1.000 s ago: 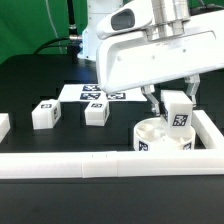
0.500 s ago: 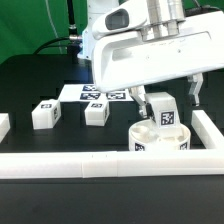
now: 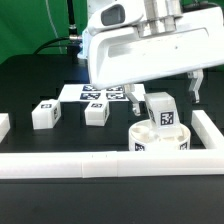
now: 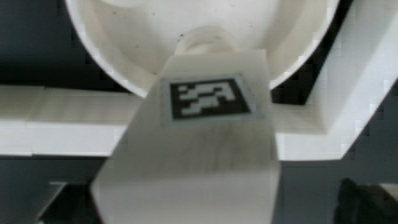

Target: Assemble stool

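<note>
- Your pincer (image 3: pixel 167 103) stands spread wide and holds nothing. Its fingers (image 3: pixel 138 104) flank the leg, one on each side, and as far as the exterior view shows neither touches it.
- The leg (image 3: pixel 160 112) stands on end on top of the round seat (image 3: pixel 160 143), directly between the fingers and just below the pincer's body.
- The seat rests on the tabletop (image 3: pixel 30 80) toward the exterior view's right. It sits in the corner formed by the near rail (image 3: pixel 80 166) and the side rail (image 3: pixel 210 125).
- In the wrist view the leg (image 4: pixel 196 150) fills the middle, with its tag (image 4: pixel 214 100) facing the camera. Its far end meets the seat (image 4: pixel 125 45), but you cannot tell whether it is fully seated in the socket.
- The step looks like setting this leg into the seat. If you are backing off, rise straight up and keep both fingers clear of the leg's sides, because a sideways brush would likely tip it.
- If you mean to regrip and twist it home, centre the leg between the fingers first and close evenly on its flat faces.
- Two spare legs (image 3: pixel 45 113) lie well apart at the exterior view's left, near the marker board (image 3: pixel 95 93). They are out of your way.
</note>
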Tool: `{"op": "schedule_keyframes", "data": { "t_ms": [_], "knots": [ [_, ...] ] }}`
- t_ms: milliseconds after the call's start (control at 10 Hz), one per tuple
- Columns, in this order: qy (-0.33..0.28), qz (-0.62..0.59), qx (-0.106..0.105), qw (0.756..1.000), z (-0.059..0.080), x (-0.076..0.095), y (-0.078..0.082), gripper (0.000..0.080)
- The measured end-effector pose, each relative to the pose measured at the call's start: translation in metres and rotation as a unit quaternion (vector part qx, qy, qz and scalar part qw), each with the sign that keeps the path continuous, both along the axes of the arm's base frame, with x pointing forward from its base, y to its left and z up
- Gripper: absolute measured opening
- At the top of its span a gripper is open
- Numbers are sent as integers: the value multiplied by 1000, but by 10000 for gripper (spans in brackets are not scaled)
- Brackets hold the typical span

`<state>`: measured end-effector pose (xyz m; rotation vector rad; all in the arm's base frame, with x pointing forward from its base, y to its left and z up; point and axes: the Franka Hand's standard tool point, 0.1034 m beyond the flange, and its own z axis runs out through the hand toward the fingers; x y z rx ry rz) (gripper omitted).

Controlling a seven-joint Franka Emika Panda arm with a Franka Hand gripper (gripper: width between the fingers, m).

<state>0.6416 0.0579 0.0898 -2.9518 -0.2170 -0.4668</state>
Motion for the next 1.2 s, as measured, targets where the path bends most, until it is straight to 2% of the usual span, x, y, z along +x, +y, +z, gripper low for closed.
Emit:
{"op": "schedule_keyframes", "data": {
  "t_ms": [200,900,1000,1200],
  "knots": [
    [-1,-2,2,1000,12,5,-1,649],
    [20,2,8,1000,7,1,2,649],
    [63,26,9,998,6,-5,7,649],
    [119,59,7,991,8,-4,9,649]
  ]
}}
